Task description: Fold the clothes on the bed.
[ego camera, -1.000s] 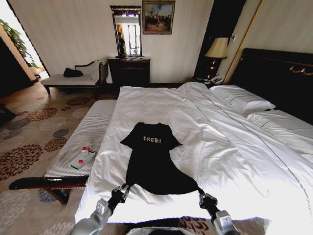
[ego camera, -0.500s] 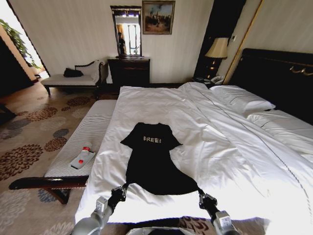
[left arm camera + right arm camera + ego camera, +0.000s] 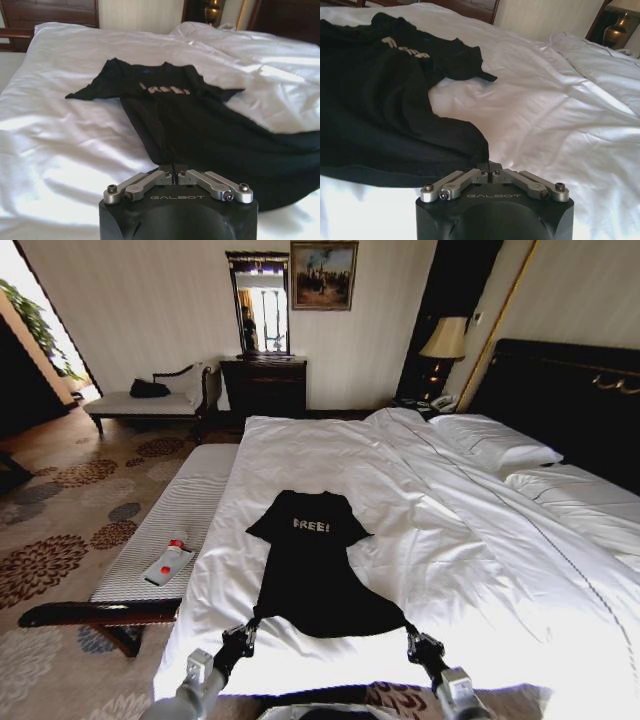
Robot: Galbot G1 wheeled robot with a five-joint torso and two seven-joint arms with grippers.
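Black T-shirt (image 3: pixel 310 565), limp and light on the bed (image 3: pixel 450 540); left gripper (image 3: pixel 243 633) and right gripper (image 3: pixel 418 642) each pinch closed on 1 hem corner, the best hold.

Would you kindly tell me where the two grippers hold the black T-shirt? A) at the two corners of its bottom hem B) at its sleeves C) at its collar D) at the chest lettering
A: the left gripper and right gripper each pinch a hem corner of the T-shirt, at the end nearest the robot.

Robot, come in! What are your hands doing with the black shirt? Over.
Left gripper shut on T-shirt hem corner. Right gripper shut on other corner. Shirt flat on bed. Nothing in the way.
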